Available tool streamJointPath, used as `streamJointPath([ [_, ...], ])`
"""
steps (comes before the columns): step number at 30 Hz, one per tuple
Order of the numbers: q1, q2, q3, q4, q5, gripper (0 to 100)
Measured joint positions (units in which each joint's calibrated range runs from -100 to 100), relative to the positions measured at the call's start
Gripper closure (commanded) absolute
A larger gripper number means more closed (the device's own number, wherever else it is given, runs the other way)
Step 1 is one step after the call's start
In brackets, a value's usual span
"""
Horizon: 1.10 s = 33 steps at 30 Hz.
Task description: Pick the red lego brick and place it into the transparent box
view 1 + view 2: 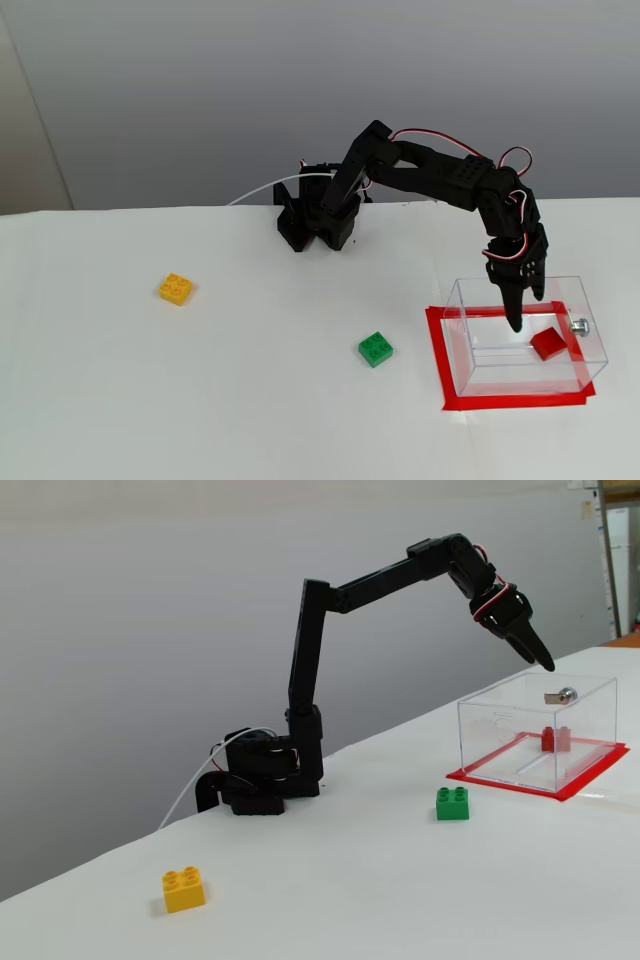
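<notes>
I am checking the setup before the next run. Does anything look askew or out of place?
Nothing stands out. The small red lego brick lies on the floor of the clear plastic box, turned slightly askew to its walls.

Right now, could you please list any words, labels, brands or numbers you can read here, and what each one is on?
None: no readable text in either fixed view. The red lego brick, transparent box, green brick, yellow brick and gripper show no lettering.
</notes>
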Motion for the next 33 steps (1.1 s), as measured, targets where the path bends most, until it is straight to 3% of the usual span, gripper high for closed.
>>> streamJointPath([
  [6, 0.00, 0.00, 0.00, 0.00, 0.00, 99],
  [18, 7.26, -3.97, 0.00, 3.86, 0.10, 99],
  [33, 30.34, -25.88, -0.09, 10.97, 0.00, 99],
])
